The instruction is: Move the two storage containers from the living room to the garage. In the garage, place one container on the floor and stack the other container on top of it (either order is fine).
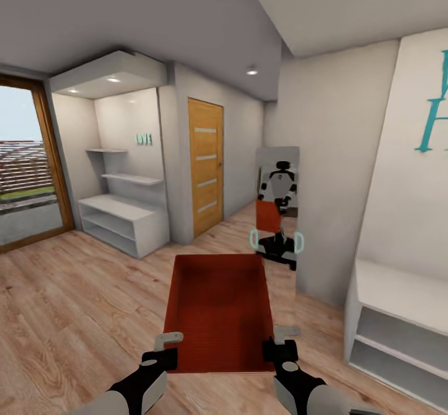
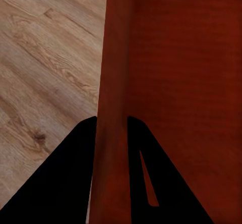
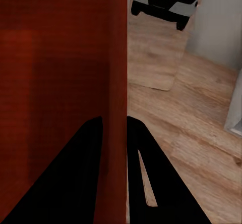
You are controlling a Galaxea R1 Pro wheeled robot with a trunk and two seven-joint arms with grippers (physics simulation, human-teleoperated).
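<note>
Held: one red-orange storage container (image 1: pixel 219 312) carried level above the light wood plank floor (image 1: pixel 74 303) | Left gripper (image 1: pixel 167 348) clamped on its left wall | Right gripper (image 1: pixel 281 342) clamped on its right wall | Beyond container: tall mirror (image 1: pixel 278 206) against wall, wooden door (image 1: pixel 205 166) left of mirror.

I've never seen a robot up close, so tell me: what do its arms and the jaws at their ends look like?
Each forearm is light grey and ends in a black wrist block. The left gripper and right gripper have short, pale grey angular fingers. In the wrist views the fingers show as flat black wedges, one with a narrow slot. No cables or markings are visible.
</note>
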